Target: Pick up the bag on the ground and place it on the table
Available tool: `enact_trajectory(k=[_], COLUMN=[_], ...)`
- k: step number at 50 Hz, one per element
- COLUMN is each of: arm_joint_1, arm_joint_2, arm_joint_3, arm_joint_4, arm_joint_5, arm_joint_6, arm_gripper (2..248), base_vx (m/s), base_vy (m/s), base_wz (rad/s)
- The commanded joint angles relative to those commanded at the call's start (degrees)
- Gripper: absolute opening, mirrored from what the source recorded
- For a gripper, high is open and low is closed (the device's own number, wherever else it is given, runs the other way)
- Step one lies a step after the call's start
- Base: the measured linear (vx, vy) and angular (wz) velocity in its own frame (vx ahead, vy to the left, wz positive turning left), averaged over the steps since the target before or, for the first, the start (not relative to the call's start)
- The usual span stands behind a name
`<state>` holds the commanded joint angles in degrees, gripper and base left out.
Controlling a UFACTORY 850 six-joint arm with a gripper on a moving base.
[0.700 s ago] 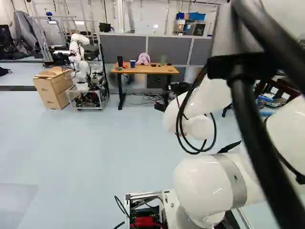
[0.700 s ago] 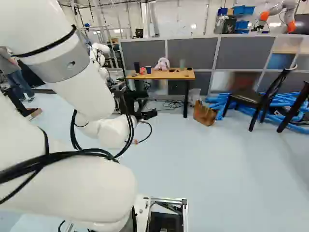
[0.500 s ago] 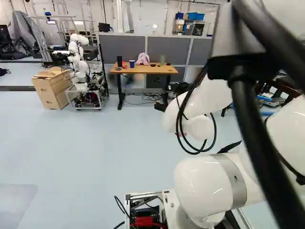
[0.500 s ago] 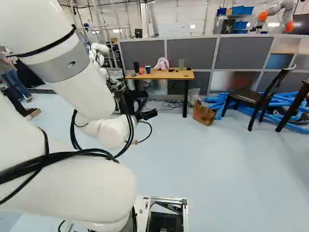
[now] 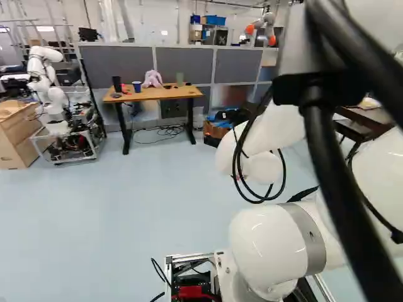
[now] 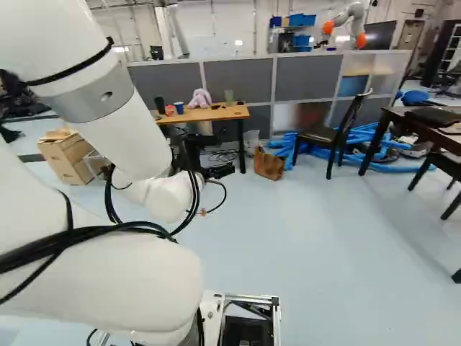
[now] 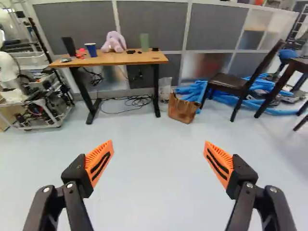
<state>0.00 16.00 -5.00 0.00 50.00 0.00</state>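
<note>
The brown bag (image 7: 182, 109) stands on the floor (image 7: 154, 163), well ahead of the released, widely spread claw (image 6: 218, 171).

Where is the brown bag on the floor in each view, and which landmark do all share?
Left base view: the bag is near the middle, partly hidden by the arm.
Right base view: right of the middle, between table and black chair.
Wrist view: ahead of the open gripper.
Shared landmark: the table with its pink toy.

Arm (image 6: 122, 285) bent, fingers (image 7: 99, 162) apart (quite wide).
</note>
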Motion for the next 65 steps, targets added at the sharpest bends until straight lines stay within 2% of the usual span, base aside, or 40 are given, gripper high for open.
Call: enact_trajectory(k=[9,65], arm_joint_1=[0.0,0.0], arm_joint_2=[0.0,0.0], arm_joint_3=[0.0,0.0], arm_joint_4=[0.0,0.0], arm_joint_5=[0.0,0.0], arm_joint_6=[0.0,0.0], arm_gripper=[247,247], base_vx=[0.189,0.176], base_vy=[-0.04,0.001], base_wz=[-0.214,-0.026])
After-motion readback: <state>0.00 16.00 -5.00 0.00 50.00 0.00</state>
